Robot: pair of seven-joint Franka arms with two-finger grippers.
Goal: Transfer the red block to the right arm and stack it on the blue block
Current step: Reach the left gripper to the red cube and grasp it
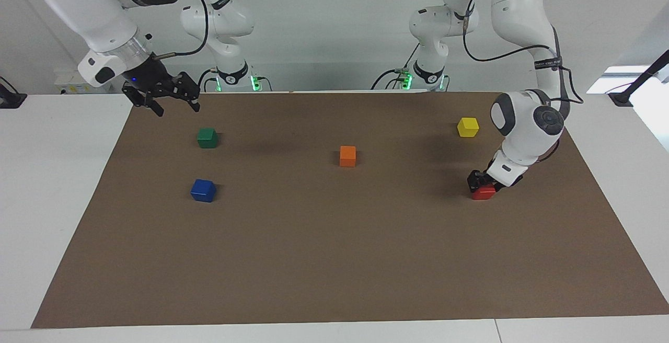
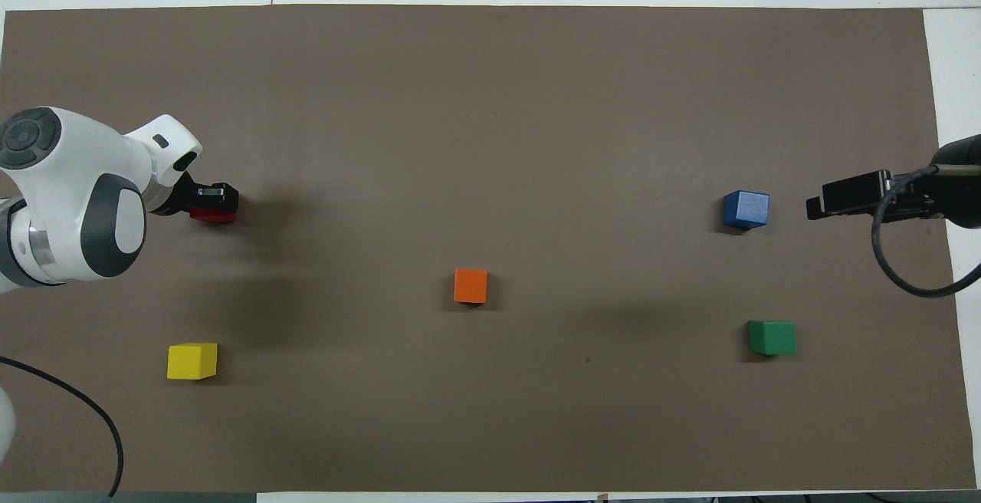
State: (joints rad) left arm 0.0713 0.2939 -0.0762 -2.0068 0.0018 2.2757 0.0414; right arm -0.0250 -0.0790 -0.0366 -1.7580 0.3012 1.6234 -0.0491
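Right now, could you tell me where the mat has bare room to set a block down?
The mat's strips nearest and farthest from the robots are bare, as are the gaps between the orange block and either end's cubes. The left gripper crowds the red block.

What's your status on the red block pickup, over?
Left gripper down at red block on the mat. Right gripper open, waiting raised near blue block. Blue block bare on top. Orange block mid-table.

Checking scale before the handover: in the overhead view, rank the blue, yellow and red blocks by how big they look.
1. yellow block and blue block: alike, no ranking.
2. red block: looks smallest only because the left gripper covers most of it.
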